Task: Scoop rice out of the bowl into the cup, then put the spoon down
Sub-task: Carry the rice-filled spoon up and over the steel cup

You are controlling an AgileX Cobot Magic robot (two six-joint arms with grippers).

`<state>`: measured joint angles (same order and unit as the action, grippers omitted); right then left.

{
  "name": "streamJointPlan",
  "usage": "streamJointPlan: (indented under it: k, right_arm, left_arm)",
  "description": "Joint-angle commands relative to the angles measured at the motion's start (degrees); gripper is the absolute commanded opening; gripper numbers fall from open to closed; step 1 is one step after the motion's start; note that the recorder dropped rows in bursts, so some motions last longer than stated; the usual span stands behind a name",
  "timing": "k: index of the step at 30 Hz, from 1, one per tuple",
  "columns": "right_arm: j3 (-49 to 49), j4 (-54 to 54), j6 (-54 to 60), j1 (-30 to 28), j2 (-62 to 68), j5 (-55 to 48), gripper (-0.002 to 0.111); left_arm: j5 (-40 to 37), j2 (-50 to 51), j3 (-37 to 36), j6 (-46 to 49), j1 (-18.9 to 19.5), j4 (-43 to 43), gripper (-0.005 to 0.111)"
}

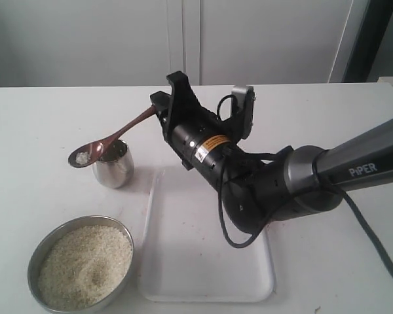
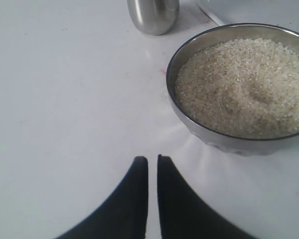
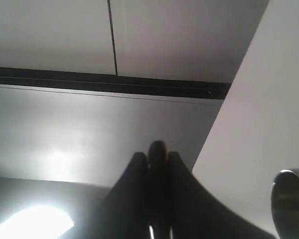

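My right gripper [image 1: 158, 111] is shut on the handle of the wooden spoon [image 1: 121, 133], which slopes down to the left. The spoon's oval end holds a little rice [image 1: 83, 157] and hovers at the left rim of the shiny cup [image 1: 114, 167]. The grey bowl [image 1: 39, 245] of rice [image 1: 85, 265] sits at the front left. In the right wrist view the dark handle tip [image 3: 157, 148] pokes out between the fingers of the right gripper [image 3: 157, 153]. My left gripper [image 2: 150, 159] is shut on nothing, well above the table beside the bowl [image 2: 189, 127], rice [image 2: 244, 87] and cup [image 2: 153, 15].
A flat white tray [image 1: 206, 261] lies on the white table right of the bowl, under the right arm. A pale wall with cupboard seams runs along the table's far edge.
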<state>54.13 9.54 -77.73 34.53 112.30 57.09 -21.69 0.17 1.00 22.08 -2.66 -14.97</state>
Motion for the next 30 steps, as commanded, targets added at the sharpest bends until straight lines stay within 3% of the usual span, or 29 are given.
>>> streamJointPlan:
  k: [1,13,18,30]
  right_arm:
    - [3.46,5.05,4.79,-0.28,-0.23,-4.30,0.000]
    - [11.71,14.59,15.10,-2.41,3.84,-9.85,0.000]
    - [12.35,14.19,17.85,-4.87,4.39,-12.05,0.000]
    - [17.97,11.15,22.59,-4.87,7.77,-16.02,0.000]
  left_arm:
    - [-0.18,-0.17,-0.29,0.22,0.23,-0.40,0.014]
    - [-0.18,-0.17,-0.29,0.22,0.23,-0.40,0.014]
    - [-0.18,-0.17,-0.29,0.22,0.23,-0.40,0.014]
    - [-0.18,-0.17,-0.29,0.22,0.23,-0.40,0.014]
